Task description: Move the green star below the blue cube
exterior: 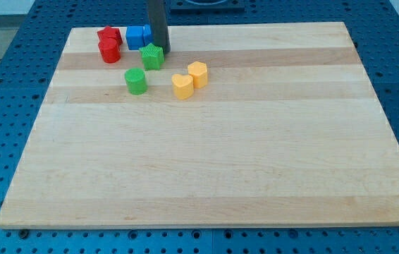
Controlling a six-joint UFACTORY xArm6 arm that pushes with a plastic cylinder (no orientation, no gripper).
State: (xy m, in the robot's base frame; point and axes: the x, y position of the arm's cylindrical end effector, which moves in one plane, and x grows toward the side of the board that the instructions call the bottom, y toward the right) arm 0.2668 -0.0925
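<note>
The green star (152, 56) lies near the board's top left, just below and slightly right of the blue cube (138, 37). My tip (163, 50) is at the end of the dark rod, touching or almost touching the star's upper right edge, right of the blue cube.
A red star-like block (109, 34) and a red cylinder (109, 51) sit left of the blue cube. A green cylinder (135, 81) lies below the green star. Two yellow blocks (182, 86) (197, 73) lie to the right. The wooden board (256, 155) rests on a blue pegboard.
</note>
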